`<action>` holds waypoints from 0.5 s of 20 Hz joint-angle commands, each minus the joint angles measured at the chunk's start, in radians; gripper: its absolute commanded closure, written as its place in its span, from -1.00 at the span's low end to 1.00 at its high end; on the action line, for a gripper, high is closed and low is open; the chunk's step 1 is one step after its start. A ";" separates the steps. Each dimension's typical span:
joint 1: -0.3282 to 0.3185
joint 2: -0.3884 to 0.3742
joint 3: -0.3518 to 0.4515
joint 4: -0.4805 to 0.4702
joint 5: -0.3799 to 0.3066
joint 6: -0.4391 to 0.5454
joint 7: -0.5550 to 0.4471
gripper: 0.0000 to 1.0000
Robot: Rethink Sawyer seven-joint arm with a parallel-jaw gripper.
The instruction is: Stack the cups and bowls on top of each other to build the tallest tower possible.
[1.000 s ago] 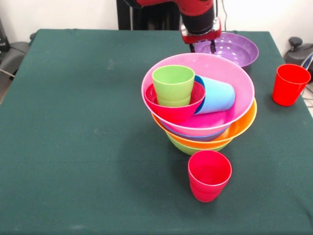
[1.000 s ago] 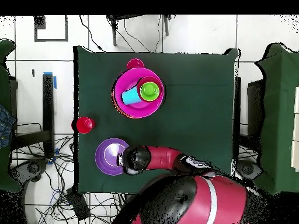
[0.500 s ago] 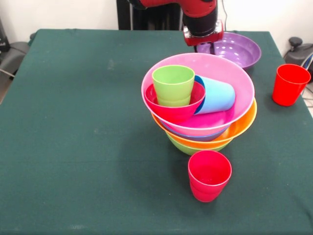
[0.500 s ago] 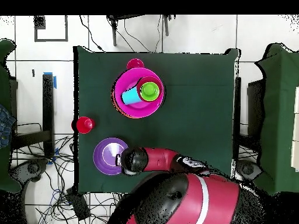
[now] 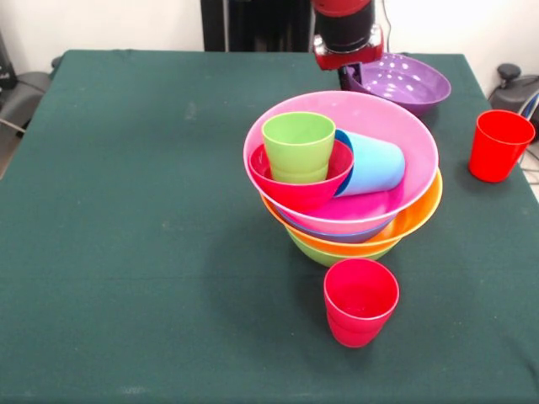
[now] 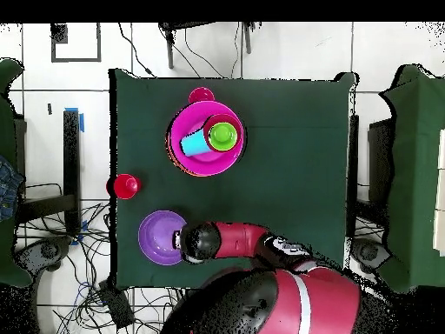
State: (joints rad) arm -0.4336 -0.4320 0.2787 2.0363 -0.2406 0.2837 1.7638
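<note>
gripper point(image 5: 354, 77) low at purple bowl's point(image 5: 404, 84) rim, arm upright

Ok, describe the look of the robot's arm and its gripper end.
The arm is glossy red with black joints and rounded links. The gripper hangs from a black wrist with a red band studded with small silver fittings. No cables show on it.

Glossy plastic bowls point(image 5: 341, 164); matt green cloth table point(image 5: 135, 210).

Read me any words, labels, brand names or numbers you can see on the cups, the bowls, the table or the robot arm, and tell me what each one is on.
None: no readable text on the cups, bowls, table or arm.
</note>
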 commanded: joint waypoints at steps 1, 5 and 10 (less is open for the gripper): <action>-0.071 -0.035 0.065 0.068 -0.070 -0.145 0.084 1.00; -0.218 -0.095 0.193 0.196 -0.092 -0.289 0.116 1.00; -0.344 -0.183 0.349 0.311 -0.081 -0.288 0.129 1.00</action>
State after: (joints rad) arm -0.6945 -0.5386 0.4249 2.2218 -0.2830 0.0941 1.7638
